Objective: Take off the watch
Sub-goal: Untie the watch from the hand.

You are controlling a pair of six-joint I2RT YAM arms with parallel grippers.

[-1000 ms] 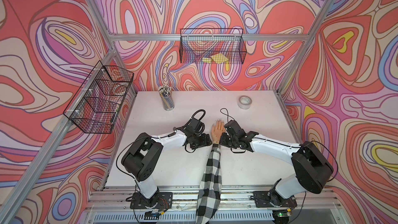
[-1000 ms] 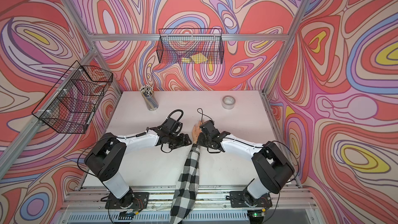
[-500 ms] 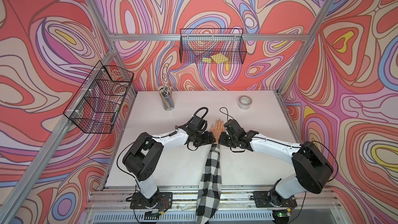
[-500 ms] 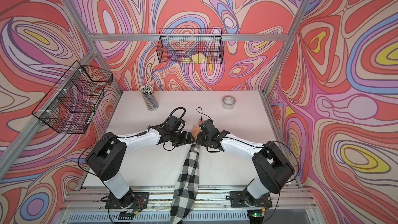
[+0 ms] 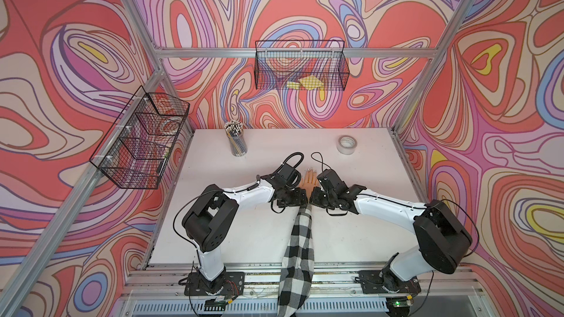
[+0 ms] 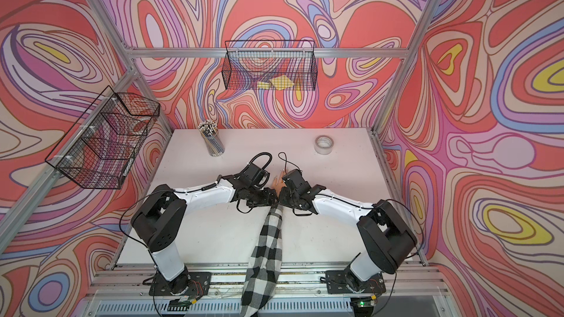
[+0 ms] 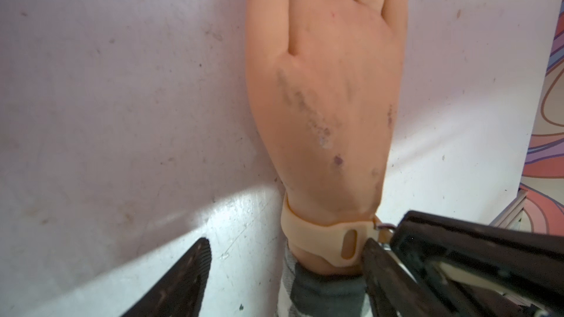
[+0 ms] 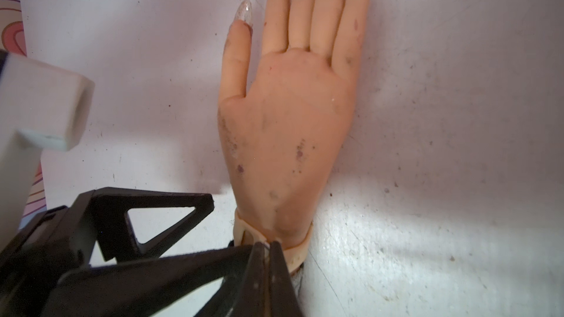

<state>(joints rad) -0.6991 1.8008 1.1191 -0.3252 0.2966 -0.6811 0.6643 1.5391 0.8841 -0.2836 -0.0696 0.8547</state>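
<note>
In both top views the mannequin hand [image 5: 309, 179] [image 6: 277, 182] lies flat on the white table [image 5: 238, 239], and the left gripper [image 5: 304, 201] and right gripper [image 5: 312, 200] meet over its wrist, beside the checked sleeve [image 5: 300, 239]. In the left wrist view the watch [image 7: 320, 233] circles that wrist by its beige strap; the left gripper's 2 fingers [image 7: 198, 257] stand apart, 1 clear of the thumb side, 1 at the strap's end. In the right wrist view the right gripper is pinched tight on the watch's small metal buckle [image 8: 265, 243] atop the wrist.
</note>
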